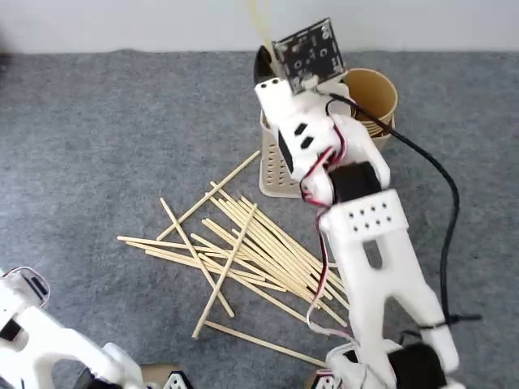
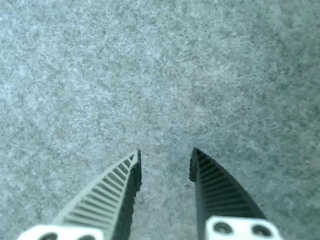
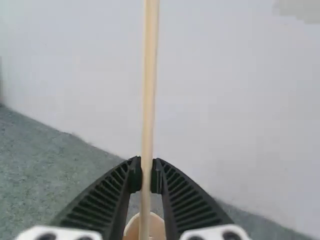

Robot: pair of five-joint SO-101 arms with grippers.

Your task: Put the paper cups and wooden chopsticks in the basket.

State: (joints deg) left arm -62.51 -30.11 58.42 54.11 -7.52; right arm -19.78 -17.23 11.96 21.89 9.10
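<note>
Overhead camera, two close wrist cameras

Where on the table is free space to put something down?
The mat is bare left of the basket and beyond the loose chopsticks, also right of the paper cup. The middle by the pile is crowded.

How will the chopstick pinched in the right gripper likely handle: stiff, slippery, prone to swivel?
Probably stiff: the chopstick runs straight, unbent, out of the right gripper. It could swivel, since only the tips pinch one short stretch of a long, thin stick. Likely light, being so slender.
</note>
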